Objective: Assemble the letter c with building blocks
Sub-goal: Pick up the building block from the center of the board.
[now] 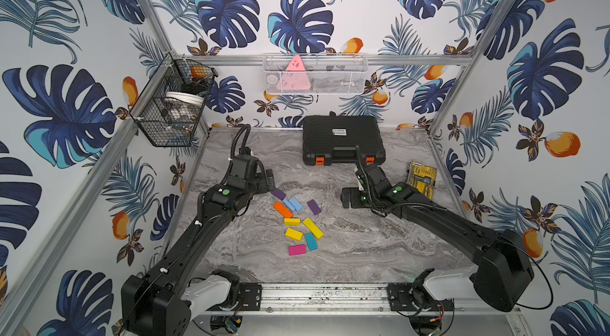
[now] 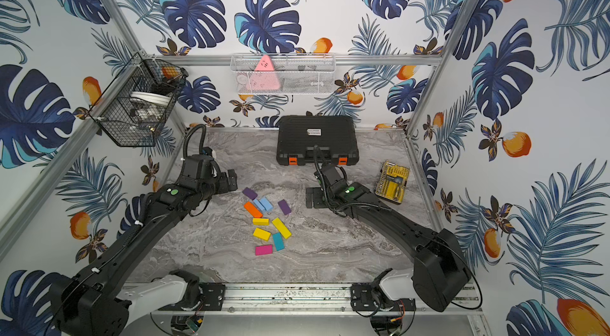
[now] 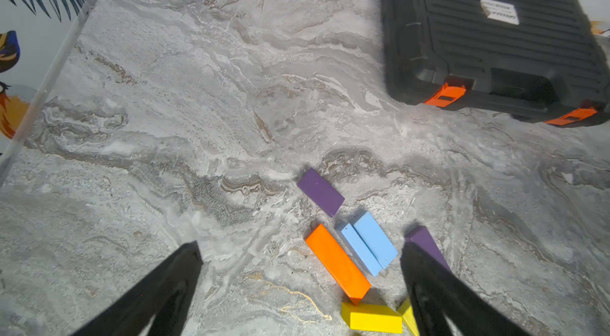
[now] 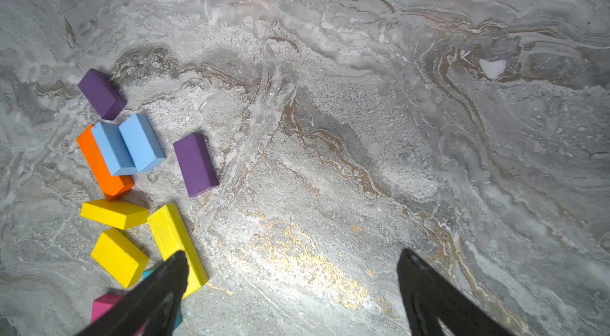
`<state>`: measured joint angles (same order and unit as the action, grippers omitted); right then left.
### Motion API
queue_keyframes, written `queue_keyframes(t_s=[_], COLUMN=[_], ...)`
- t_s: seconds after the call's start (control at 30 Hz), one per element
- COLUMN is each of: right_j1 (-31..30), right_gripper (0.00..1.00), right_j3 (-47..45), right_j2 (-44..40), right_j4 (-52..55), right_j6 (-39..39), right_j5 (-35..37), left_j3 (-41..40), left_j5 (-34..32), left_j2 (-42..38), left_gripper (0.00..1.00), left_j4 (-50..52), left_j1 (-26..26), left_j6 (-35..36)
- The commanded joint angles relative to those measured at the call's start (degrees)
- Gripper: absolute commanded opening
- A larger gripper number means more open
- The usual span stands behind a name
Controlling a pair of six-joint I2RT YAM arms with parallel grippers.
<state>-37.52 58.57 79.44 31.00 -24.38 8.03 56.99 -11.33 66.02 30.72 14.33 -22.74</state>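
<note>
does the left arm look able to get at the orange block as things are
Likely yes: the left gripper is open and empty near the orange block, with only a flat purple block between. The light blue blocks lying close along one side may crowd a finger.

"What's sitting on that grey marbled tabletop (image 1: 363,251)?"

"At the upper middle of the frame there's a closed black case (image 1: 341,138). Near the right edge lies a yellow-and-black bit case (image 1: 423,179). In the centre is a loose cluster of building blocks (image 1: 297,222)."

"Which colours?"

"The purple blocks (image 1: 278,194) are uppermost, set apart from each other. Between them the orange block (image 1: 283,209) and the light blue blocks (image 1: 292,204) lie side by side. Below are the yellow blocks (image 1: 293,234), then the teal block (image 1: 310,241), with the magenta block (image 1: 297,249) lowest."
</note>
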Motion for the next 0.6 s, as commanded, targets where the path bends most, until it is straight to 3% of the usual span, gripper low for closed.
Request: queue_keyframes(t_s=[0.0,0.57], right_j1=[-1.1,-13.9], right_gripper=[1.00,0.96], right_j3=[1.7,15.8], right_j2=[1.4,19.7], right_j4=[3.1,8.2], right_j6=[1.0,4.4], right_j5=[1.4,3.1], left_j3=[1.2,3.0], left_j5=[-1.6,5.5], left_j2=[1.3,6.6], left_gripper=[0.99,0.99], left_j4=[0.4,-0.5], left_j1=[0.0,-7.3], left_j6=[-0.4,-1.1])
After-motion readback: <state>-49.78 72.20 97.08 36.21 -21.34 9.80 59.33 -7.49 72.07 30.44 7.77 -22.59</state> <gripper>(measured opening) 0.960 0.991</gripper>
